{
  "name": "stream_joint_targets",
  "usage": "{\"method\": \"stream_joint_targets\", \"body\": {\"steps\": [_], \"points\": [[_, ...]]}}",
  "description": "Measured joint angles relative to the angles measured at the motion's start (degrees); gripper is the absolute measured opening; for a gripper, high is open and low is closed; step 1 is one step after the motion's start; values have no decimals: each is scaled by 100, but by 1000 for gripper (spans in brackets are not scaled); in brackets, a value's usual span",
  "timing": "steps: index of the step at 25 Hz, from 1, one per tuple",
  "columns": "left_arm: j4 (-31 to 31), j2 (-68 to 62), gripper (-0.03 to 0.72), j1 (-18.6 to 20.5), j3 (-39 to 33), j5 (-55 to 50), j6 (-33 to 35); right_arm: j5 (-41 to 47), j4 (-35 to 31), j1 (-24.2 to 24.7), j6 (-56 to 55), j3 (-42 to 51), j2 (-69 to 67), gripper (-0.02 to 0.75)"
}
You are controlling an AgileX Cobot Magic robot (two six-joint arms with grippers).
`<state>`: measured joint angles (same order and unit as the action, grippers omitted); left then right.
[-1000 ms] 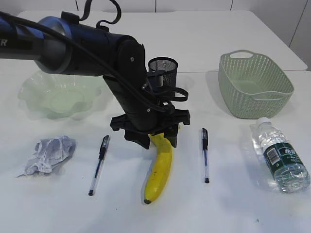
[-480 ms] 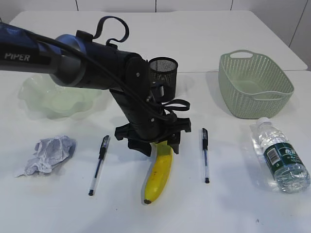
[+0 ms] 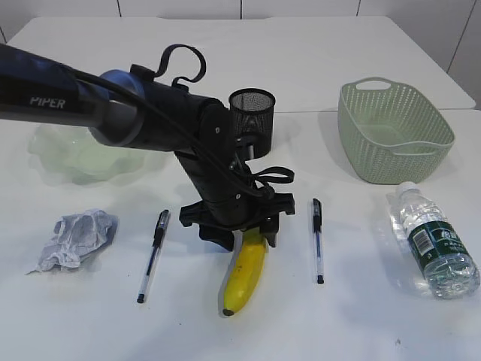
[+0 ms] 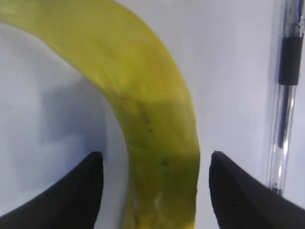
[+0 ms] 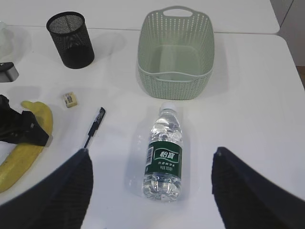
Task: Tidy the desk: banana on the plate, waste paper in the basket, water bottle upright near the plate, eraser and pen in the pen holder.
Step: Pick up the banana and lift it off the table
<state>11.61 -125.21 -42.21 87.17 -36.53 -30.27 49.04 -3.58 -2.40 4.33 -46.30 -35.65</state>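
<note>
White desk (image 3: 361,316), banana (image 3: 246,274) lying near front edge, middle between spread fingers of left claw (image 3: 239,239), not yet gripped. Right claw (image 5: 150,191) wide open, empty, above lying water bottle (image 5: 164,152).

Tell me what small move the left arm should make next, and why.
Probably close the left gripper on the banana. Its open fingers already sit either side of the fruit, which lies on the table, and the plate is empty.
</note>
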Motion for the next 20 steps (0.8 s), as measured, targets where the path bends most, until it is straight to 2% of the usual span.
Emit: {"method": "stream_joint_targets", "body": {"steps": [8, 11, 14, 20], "points": [[13, -86, 470, 0, 0, 0, 0, 0, 0, 0, 0, 0, 0, 580], [17, -86, 391, 0, 0, -36, -10, 0, 0, 0, -10, 0, 0, 580], [26, -86, 280, 0, 3, -72, -10, 0, 0, 0, -10, 0, 0, 580], [26, -86, 260, 0, 16, -157, -10, 0, 0, 0, -10, 0, 0, 580]]}}
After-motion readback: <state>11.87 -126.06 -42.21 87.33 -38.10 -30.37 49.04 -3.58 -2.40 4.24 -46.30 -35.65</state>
